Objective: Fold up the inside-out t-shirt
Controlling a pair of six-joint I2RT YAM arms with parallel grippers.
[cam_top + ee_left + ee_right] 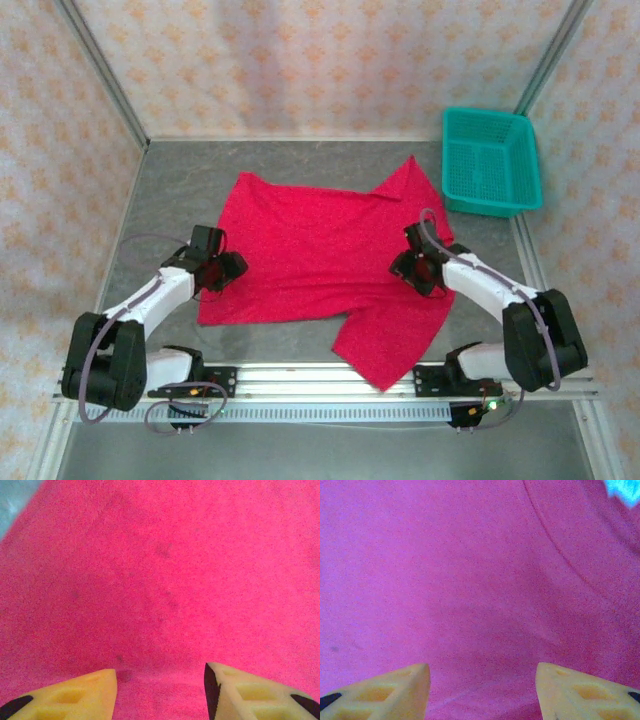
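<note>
Finds the inside-out t-shirt [320,250] spread flat on the table [180,190], left of the teal basket [492,206], one sleeve tip just beside the basket's left wall; puts the right gripper [418,268] on the cloth, nearer the arm bases than the basket, jaws apart, nothing pinched; puts the left gripper [222,268] well left of the basket, at the shirt's farthest edge, yellow fingers [75,695] likewise apart over smooth red cloth

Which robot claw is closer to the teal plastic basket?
Right. The right gripper is over the red cloth t-shirt, toward the teal basket; the left gripper is at the opposite edge.
</note>
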